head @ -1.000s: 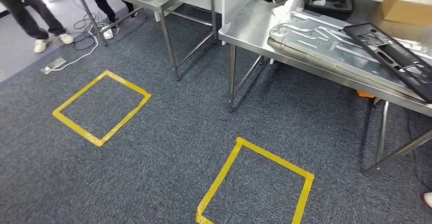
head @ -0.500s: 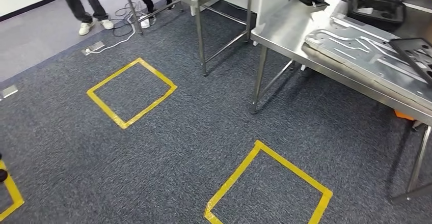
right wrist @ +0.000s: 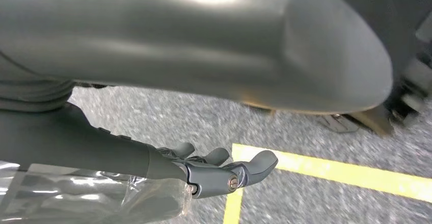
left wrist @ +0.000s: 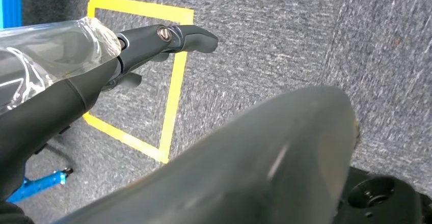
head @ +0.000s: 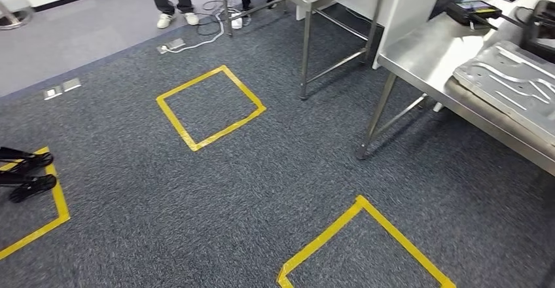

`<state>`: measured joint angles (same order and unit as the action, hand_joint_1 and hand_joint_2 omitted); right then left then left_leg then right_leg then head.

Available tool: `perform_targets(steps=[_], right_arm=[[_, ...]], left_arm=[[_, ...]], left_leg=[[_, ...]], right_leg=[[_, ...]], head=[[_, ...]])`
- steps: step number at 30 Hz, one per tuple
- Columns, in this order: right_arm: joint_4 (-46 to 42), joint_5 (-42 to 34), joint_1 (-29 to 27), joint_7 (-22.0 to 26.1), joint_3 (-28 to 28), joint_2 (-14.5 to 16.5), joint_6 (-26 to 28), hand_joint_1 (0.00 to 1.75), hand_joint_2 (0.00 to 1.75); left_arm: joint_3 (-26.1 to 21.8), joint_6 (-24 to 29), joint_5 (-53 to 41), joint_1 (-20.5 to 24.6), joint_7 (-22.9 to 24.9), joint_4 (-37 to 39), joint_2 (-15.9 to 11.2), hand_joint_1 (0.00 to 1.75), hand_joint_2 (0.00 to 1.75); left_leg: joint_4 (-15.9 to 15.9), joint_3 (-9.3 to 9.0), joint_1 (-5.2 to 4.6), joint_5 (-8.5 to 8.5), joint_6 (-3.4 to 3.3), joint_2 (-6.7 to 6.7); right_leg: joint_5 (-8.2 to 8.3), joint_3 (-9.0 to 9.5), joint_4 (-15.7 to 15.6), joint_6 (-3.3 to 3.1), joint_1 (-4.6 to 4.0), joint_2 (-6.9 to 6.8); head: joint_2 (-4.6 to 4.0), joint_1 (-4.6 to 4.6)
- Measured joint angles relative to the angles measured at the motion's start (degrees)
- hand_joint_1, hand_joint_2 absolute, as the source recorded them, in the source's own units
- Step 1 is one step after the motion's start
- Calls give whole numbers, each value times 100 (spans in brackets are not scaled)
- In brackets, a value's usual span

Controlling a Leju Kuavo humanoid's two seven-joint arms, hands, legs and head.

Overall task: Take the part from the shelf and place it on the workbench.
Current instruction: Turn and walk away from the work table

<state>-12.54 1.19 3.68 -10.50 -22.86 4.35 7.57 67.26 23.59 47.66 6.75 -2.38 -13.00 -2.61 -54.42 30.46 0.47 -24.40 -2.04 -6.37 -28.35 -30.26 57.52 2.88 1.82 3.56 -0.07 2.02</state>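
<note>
The whole head view has swung left since a second ago, so the workbench [head: 432, 59] now sits at the right edge: the camera turned, not the things.
A pressed grey metal part [head: 517, 85] lies on the workbench. The left hand [left wrist: 168, 38] hangs over carpet by a yellow tape square [left wrist: 176, 81], fingers extended, holding nothing; the right hand [right wrist: 224, 170] likewise, fingers apart above yellow tape [right wrist: 326, 170].

Grey carpet floor [head: 275, 170], yellow tape squares [head: 211, 107]; steel worktop [head: 425, 55] carries embossed metal panel [head: 514, 85]; people's legs [head: 171, 0] beyond.
</note>
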Motion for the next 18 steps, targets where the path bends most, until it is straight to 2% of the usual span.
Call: perform_targets(steps=[1,3,4,5,7,9,10,11,12,14,15,16,17,18], right_arm=[[2,-36,3,1,1,-4,-9,0,0],[5,-98,11,-11,3,-15,-37,0,0],[6,-115,14,-24,4,-25,-52,0,0],[7,-125,15,-42,5,-35,-64,0,0],[8,-127,12,-77,6,-58,-77,0,0],[16,-124,5,-109,7,-78,-77,0,0],[21,-122,3,-121,7,-86,-75,0,0],[26,-120,5,-131,7,-95,-72,0,0],[28,-117,9,-139,7,-102,-66,0,0],[28,-111,19,-146,7,-113,-55,0,0],[28,-108,22,-148,7,-118,-51,0,0],[28,-106,23,-149,7,-123,-51,0,0],[28,-105,24,-151,7,-127,-51,0,0],[27,-104,26,-156,7,-130,-51,0,0]], left_arm=[[3,26,-31,-1,9,0,9,0,0],[9,69,-75,-18,22,0,37,0,0],[11,80,-90,-29,28,-1,57,0,0],[13,84,-99,-32,39,-1,78,0,0],[16,78,-106,-14,64,-2,112,0,0],[16,58,-103,1,114,-2,129,0,0],[17,47,-102,-6,147,-2,137,0,0],[18,35,-99,-18,187,-2,143,0,0],[19,25,-97,-29,223,-2,149,0,0],[21,3,-88,-24,279,-2,154,0,0],[21,-6,-84,-12,293,-2,158,0,0],[21,-15,-82,-1,303,-2,162,0,0],[21,-22,-81,3,311,-2,165,0,0],[21,-26,-77,0,320,-2,168,0,0]], left_leg=[[-22,26,0,-8,36,-55],[-24,64,16,2,89,-129],[-57,86,19,-18,111,-52],[-184,148,17,-91,133,88],[-813,447,9,-403,169,439],[-1623,853,16,-721,180,554],[-1823,959,17,-758,171,564],[-1776,938,13,-683,155,575],[-1485,793,8,-515,133,604],[-603,335,-45,-154,65,868],[-290,181,-83,-57,36,988],[-122,106,-122,-22,15,1078],[-87,106,-151,-33,9,1072],[-70,116,-162,-22,-7,1001]], right_leg=[[14,39,-101,-20,0,58],[19,35,-105,-103,-29,-45],[26,39,-111,-138,-35,-104],[31,43,-117,-178,-38,-175],[26,49,-123,-231,-68,-329],[9,50,-122,-260,-112,-499],[-1,53,-122,-267,-124,-575],[-12,62,-122,-272,-132,-648],[-24,77,-122,-274,-137,-715],[-53,119,-124,-258,-145,-829],[-67,135,-125,-242,-148,-877],[-79,147,-126,-223,-149,-926],[-89,156,-132,-201,-147,-973],[-95,173,-144,-179,-137,-1028]], head=[[0,-3],[0,-8],[0,-9],[0,-14],[0,-26],[0,-31],[0,-30],[0,-30],[0,-31],[0,-32],[0,-31],[0,-31],[0,-31],[0,-30]])
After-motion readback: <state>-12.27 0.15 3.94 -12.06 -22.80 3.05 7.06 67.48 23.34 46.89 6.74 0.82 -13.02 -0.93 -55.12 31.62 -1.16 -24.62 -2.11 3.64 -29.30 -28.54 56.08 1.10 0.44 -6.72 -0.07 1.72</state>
